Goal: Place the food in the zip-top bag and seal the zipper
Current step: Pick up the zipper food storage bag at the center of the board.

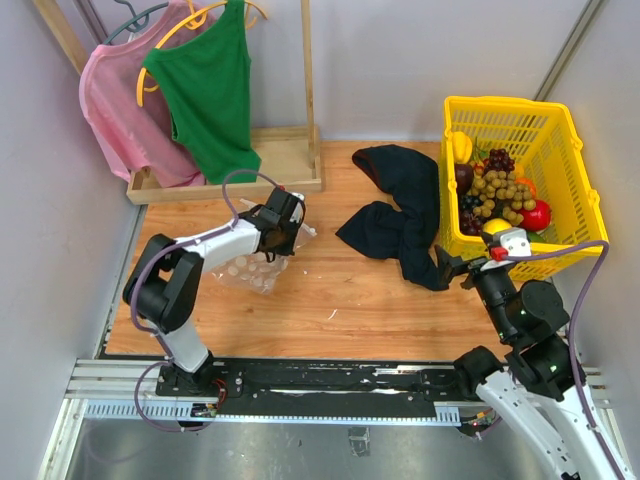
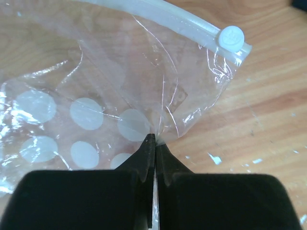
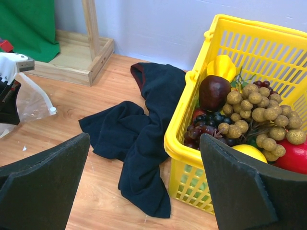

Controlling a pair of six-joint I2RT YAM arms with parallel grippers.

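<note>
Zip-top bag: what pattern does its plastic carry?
The zip-top bag is clear with white round dots, best seen in the left wrist view.

Wooden table (image 1: pixel 330 295): zip-top bag (image 1: pixel 252 272), cloth (image 1: pixel 395 228), basket (image 1: pixel 520 122)

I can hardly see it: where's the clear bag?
In the top view, the zip-top bag sits at left, pinched by the left tool, with the dark cloth to its right.
</note>
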